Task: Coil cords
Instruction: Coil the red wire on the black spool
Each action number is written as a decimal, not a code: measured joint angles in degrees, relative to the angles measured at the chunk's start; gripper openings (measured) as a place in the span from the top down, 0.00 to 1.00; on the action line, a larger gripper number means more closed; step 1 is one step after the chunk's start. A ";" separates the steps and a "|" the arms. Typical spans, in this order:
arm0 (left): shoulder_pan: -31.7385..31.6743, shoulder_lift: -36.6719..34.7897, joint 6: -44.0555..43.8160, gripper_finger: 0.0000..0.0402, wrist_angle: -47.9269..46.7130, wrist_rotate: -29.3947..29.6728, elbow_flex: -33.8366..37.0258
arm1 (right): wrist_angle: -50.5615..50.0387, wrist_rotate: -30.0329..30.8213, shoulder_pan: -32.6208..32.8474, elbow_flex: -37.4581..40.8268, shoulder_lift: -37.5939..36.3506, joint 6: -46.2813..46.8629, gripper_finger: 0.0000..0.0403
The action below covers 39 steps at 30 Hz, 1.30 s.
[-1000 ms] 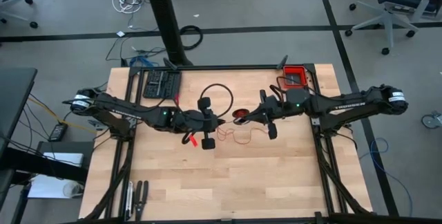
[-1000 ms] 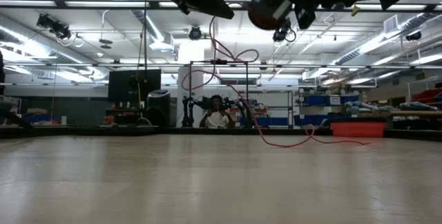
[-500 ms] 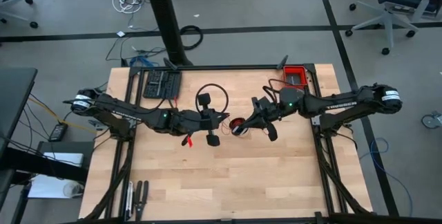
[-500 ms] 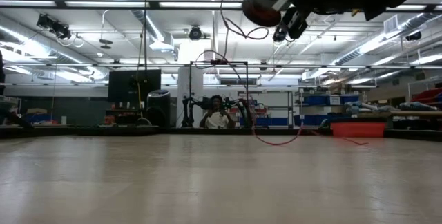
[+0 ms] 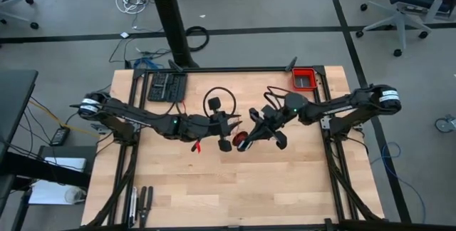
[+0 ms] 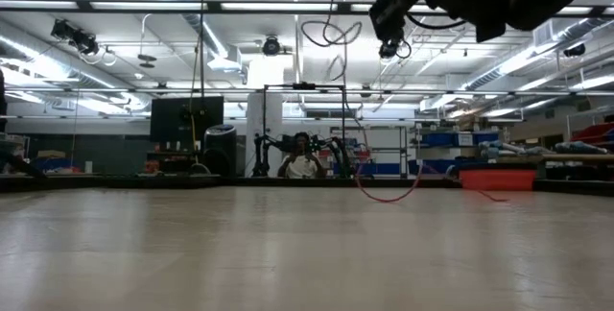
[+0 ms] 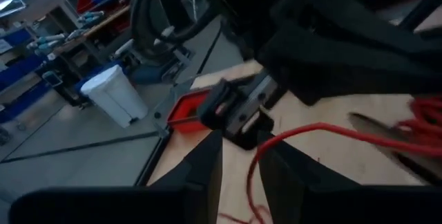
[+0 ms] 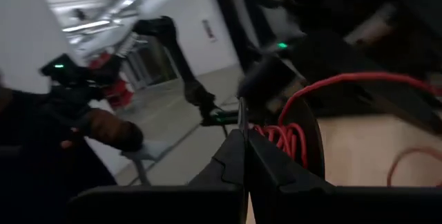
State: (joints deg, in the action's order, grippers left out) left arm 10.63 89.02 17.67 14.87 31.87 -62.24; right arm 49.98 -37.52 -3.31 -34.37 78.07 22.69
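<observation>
The cord is a thin red strand. Part of it is a small coil (image 5: 242,140) at the tip of my right gripper (image 5: 249,135), which is shut above the table's middle. From the coil (image 8: 286,141) a strand (image 7: 311,128) runs over to my left gripper (image 7: 242,148). That gripper is open and stands close to the left of the right one (image 5: 229,130), with the strand passing through the gap between its fingers. In the low view, loops (image 6: 331,33) hang under the grippers and the cord's tail (image 6: 384,196) lies on the table. My right gripper is shut with the red coil (image 8: 280,140) right at its fingertips. The fingers point level toward the table's left. The fingers hide the contact, so I cannot tell whether the coil is pinched between them or wound round them. The coil is lifted clear of the table, and slack cord hangs from it.
A red bin (image 5: 305,80) stands at the far right corner and a black tray (image 5: 166,86) at the far left. A thick black cable loop (image 5: 219,100) rises by my left wrist. Tools (image 5: 140,202) lie at the near left edge. A person (image 6: 303,162) sits beyond the table.
My right gripper has gone toward the table's left and near edge, closing on the left gripper, and has turned at the wrist. The red coil went with it. The cord's hanging loops have been drawn up, and less of the strand lies on the table.
</observation>
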 joint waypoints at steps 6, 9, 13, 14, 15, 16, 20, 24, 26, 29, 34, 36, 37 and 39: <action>0.00 3.06 0.39 0.76 5.13 -2.81 0.00 | 14.05 -5.77 1.18 0.02 4.70 0.15 1.00; -0.01 3.31 0.53 0.76 4.88 -3.18 0.00 | 21.34 -8.93 1.81 0.02 6.29 0.46 1.00; -0.15 3.33 0.23 0.76 5.49 -3.43 0.00 | 29.20 -11.01 2.66 0.04 7.27 1.18 1.00; -0.13 3.33 0.17 0.76 5.90 -3.59 0.00 | 31.27 -10.95 2.84 0.02 7.29 1.25 1.00; -0.12 3.33 0.08 0.76 6.29 -3.84 0.00 | 33.31 -10.75 2.93 0.02 7.21 1.21 1.00; -0.08 3.33 -0.09 0.76 6.53 -4.59 -0.02 | 35.02 -10.58 2.99 0.02 7.14 1.21 1.00; -0.13 3.33 -1.92 0.76 6.71 -6.56 0.00 | 39.27 -8.64 3.57 -0.02 6.71 0.11 0.99; -0.13 3.31 -3.12 0.76 8.02 -7.29 -0.02 | 39.14 -5.31 4.09 -0.02 6.19 -3.26 0.99; -0.13 3.32 -3.31 0.76 7.80 -7.68 -0.02 | 39.04 -4.26 4.37 -0.02 6.18 -4.27 0.99; -0.13 3.31 -3.58 0.76 8.13 -7.79 -0.02 | 39.08 -2.31 4.77 -0.04 6.18 -5.24 0.99; -0.18 3.96 -4.53 0.76 8.41 -7.68 -0.02 | 38.97 1.57 5.88 -0.07 6.18 -8.64 0.99; -0.18 4.92 -4.83 0.76 8.59 -7.01 -0.02 | 38.99 3.98 6.54 -0.07 6.18 -10.60 0.99; -0.29 5.76 -5.49 0.76 9.60 -6.90 -0.02 | 38.99 5.25 6.94 -0.09 6.18 -11.77 0.99; -0.50 7.59 -6.66 0.77 10.98 -6.85 -0.02 | 38.98 8.21 7.93 -0.09 6.18 -14.29 0.99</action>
State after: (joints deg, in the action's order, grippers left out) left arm 10.13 96.61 11.01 25.85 25.02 -62.26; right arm 88.96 -29.32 4.62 -34.46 84.25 8.40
